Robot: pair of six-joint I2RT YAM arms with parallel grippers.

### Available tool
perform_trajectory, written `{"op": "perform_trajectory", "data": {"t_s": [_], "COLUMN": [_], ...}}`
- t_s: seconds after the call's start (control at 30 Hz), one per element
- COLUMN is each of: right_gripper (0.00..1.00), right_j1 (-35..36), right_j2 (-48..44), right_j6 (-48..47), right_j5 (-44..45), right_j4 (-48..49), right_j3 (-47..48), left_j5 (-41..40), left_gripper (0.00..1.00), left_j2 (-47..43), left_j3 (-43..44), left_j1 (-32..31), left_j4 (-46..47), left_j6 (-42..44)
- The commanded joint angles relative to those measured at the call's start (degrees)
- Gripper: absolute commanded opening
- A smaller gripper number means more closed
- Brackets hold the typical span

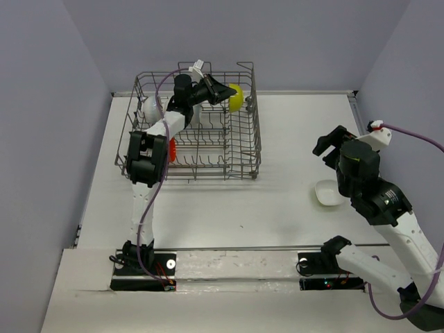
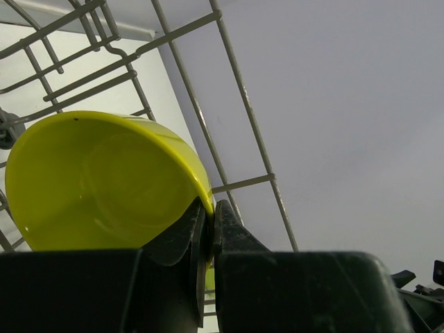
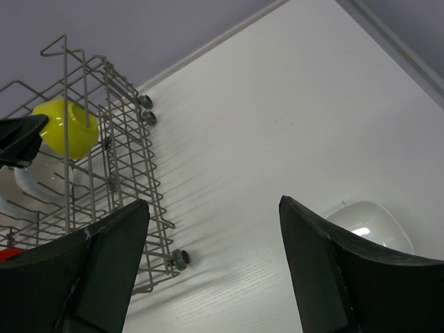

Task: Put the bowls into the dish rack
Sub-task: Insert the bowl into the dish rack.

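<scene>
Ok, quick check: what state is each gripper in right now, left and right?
Left gripper: closed on the rim of the yellow bowl, inside the dish rack.
Right gripper: open, holding nothing.

One dish rack (image 1: 257, 125), one yellow bowl (image 1: 237, 98), one red bowl (image 1: 171, 151), three white bowls (image 1: 151, 108) (image 1: 327, 193).

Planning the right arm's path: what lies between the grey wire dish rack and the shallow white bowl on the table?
Only bare white table, from the grey wire dish rack to the shallow white bowl; the top view shows it.
</scene>
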Motion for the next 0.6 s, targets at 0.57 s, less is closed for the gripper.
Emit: {"op": "perform_trajectory", "data": {"t_s": [0.57], "right_gripper": [0.81], "right_j1": [0.5], "right_j2": [-1.7], "right_j6": [1.0], "right_j5": [-0.2], "right_j4": [2.5], "right_j3": [-0.2], "left_j5": [3.6], "left_gripper": [0.00], "left_j2": [1.2], "left_j3": [9.6], "left_j1": [-2.5], "left_j4": [-10.2], "left_j6": [7.9]}}
